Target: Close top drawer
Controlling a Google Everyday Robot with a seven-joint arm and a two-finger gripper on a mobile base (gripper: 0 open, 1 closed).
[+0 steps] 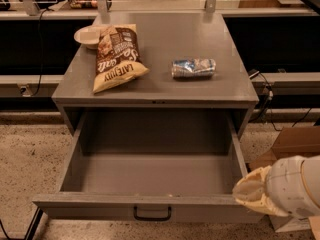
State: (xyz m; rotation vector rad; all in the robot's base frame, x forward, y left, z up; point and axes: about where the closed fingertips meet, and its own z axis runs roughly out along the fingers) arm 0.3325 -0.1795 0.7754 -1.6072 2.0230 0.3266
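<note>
One top drawer (85, 207) is all I can see of the cabinet, and it stands pulled fully out toward the floor in front, its inside bare. It has one dark pull handle (152, 214) at the middle of the front. On the grey surface (200, 34) above lie three things: one chip bag (117, 59) flat at the left, one pale bowl (88, 35) touching the bag's far corner, and one crumpled silver-blue can (194, 68) on its side, apart to the right. The claw (241, 190) sits low at the right, against the drawer's front right corner; it is together. One cardboard box (296, 141) rests on the floor just behind it.
</note>
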